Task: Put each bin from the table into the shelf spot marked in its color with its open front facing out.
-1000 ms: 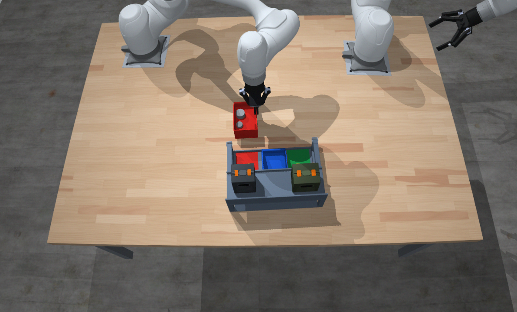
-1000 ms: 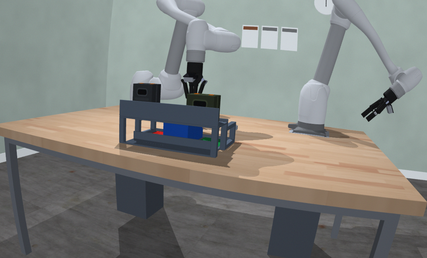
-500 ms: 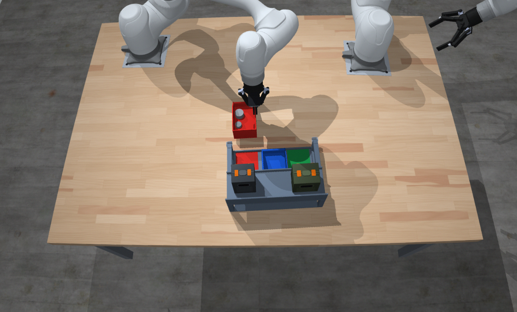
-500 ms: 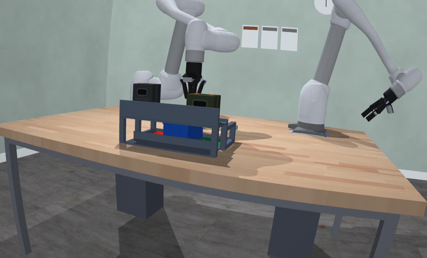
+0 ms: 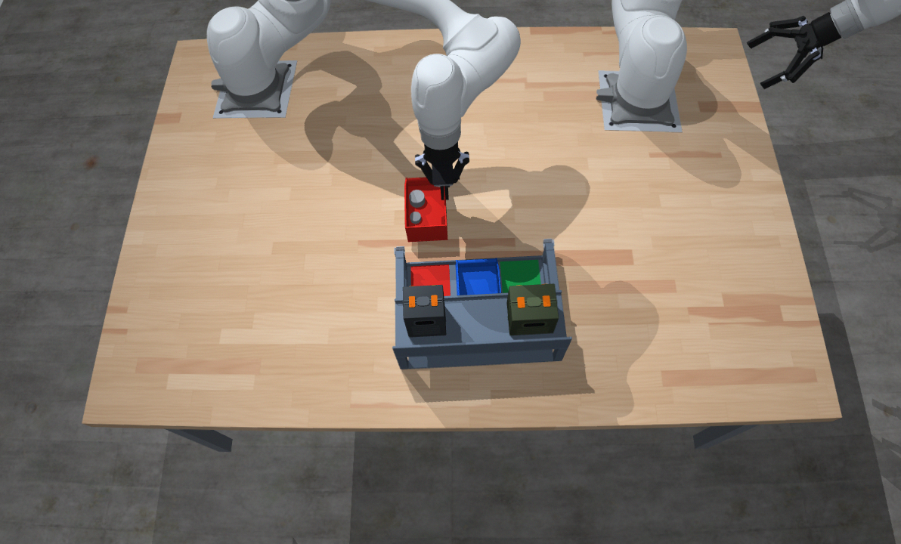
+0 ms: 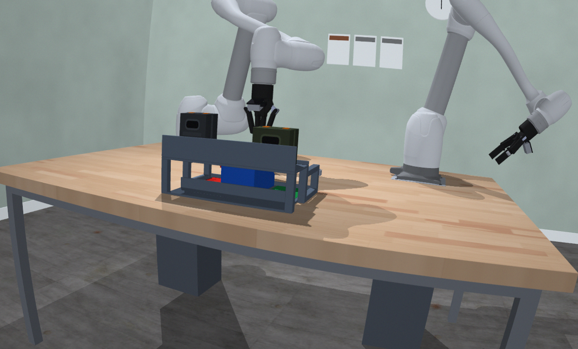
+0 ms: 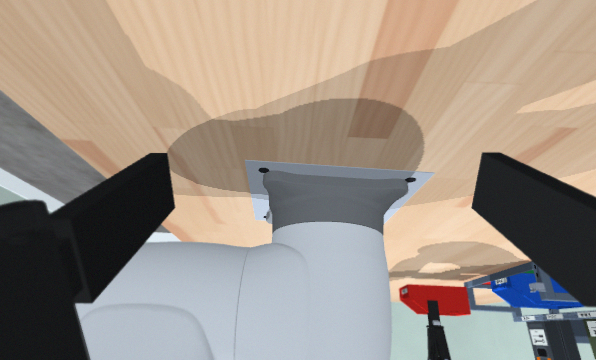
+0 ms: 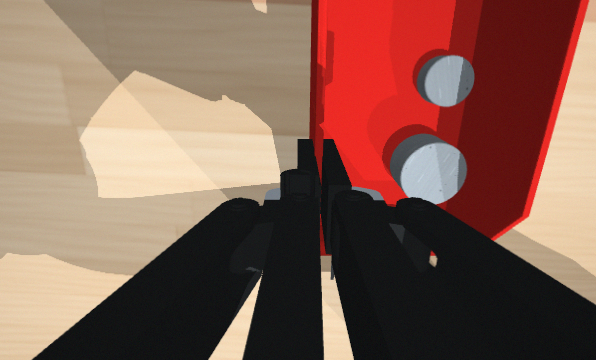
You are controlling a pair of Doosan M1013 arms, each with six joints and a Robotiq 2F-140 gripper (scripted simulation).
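Parts (image 5: pixel 417 198) (image 8: pixel 434 172) sit in the red bin (image 5: pixel 426 233) (image 7: pixel 453 300) (image 8: pixel 508 125) the right gripper (image 5: pixel 444 193) (image 6: pixel 260 123) (image 7: pixel 431 300) (image 8: pixel 314 163) apparently pinches.

No text, brand or number can be read. On the wall, three white rectangular sheets (image 6: pixel 364 52) are headed by one brown bar and two grey bars, with no legible lettering. In the left wrist view, small white labels with dark, illegible marks are borne by the red open bin (image 5: pixel 426 233) (image 7: pixel 445 300) (image 8: pixel 358 50), the blue open bin (image 5: pixel 478 277) (image 6: pixel 239 175) (image 7: pixel 518 296), the black box-shaped case (image 5: pixel 424 323) (image 6: pixel 198 125) (image 7: pixel 532 348) and the olive-green box-shaped case (image 5: pixel 534 319) (image 6: pixel 278 135) (image 7: pixel 593 343). Three more illegible labels are seen along an edge of the blue-grey shelf (image 5: pixel 481 321) (image 6: pixel 228 149) (image 7: pixel 570 316).
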